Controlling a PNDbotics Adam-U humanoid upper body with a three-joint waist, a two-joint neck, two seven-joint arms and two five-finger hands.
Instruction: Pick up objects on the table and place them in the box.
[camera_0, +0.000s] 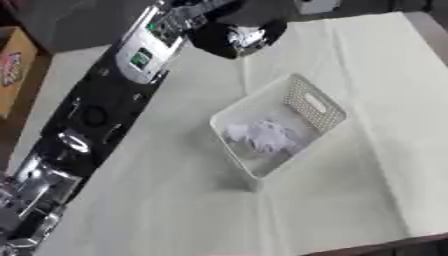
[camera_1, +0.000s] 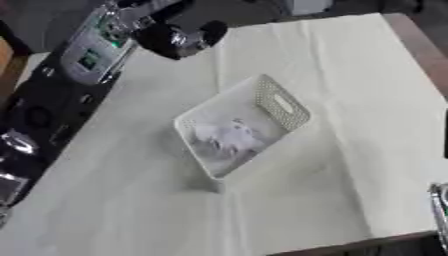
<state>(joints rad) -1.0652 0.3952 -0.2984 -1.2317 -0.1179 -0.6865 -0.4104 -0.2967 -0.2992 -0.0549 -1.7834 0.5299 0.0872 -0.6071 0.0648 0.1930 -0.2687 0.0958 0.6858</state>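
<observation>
A white perforated basket (camera_0: 317, 106) stands tilted in the middle of the cream-covered table (camera_0: 367, 60). A white stuffed toy lies inside it. My left arm runs from the lower left up to the far side of the table. There my left hand (camera_0: 220, 36) is open and empty, beyond the basket and apart from it. A silver part of my right hand (camera_1: 440, 202) shows at the right edge of the right eye view; the rest of it is cut off.
A brown cardboard box (camera_0: 13, 65) stands off the table at the far left. A pale object (camera_0: 315, 5) sits past the table's far edge. The table's brown edge (camera_1: 420, 40) runs along the right and the near side.
</observation>
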